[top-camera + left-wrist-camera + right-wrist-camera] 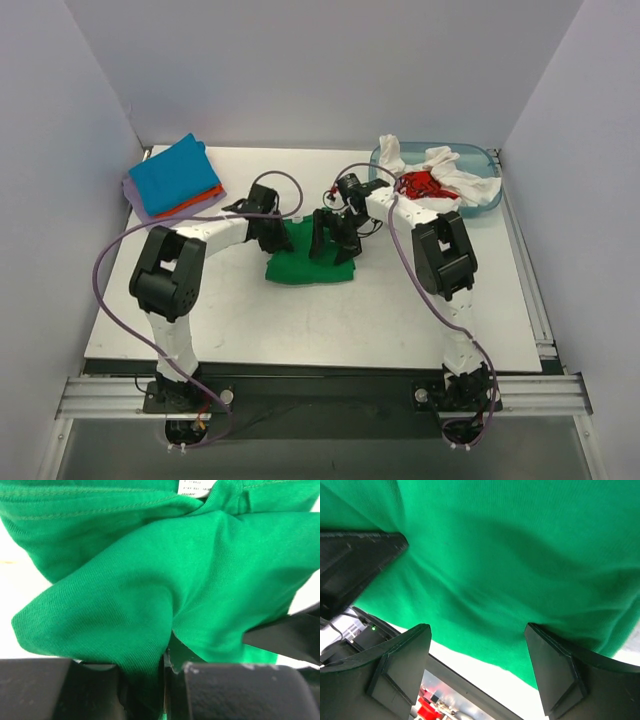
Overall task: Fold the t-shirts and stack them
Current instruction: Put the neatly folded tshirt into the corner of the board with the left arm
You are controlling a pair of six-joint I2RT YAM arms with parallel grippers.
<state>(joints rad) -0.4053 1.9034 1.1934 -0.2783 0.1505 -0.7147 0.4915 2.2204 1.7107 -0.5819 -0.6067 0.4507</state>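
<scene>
A bright green t-shirt (pixel 310 264), partly folded, lies at the table's middle. My left gripper (pixel 274 234) is at its left edge; in the left wrist view the jaws (pixel 165 667) are shut on a bunched fold of the green cloth (pixel 165 575). My right gripper (pixel 336 236) is over the shirt's right half. In the right wrist view it (pixel 477 630) is open, its fingers (pixel 402 655) spread over the green cloth (pixel 510 565) and holding nothing. A stack of folded shirts sits back left: blue (pixel 178 174) on top, then orange (pixel 203 199), then lavender (pixel 136 202).
A translucent blue tub (pixel 484 196) at the back right holds crumpled white (pixel 450 170) and red (pixel 422 184) shirts. White walls close in on the left, back and right. The left arm's purple cable (pixel 110 250) loops over the table's left side.
</scene>
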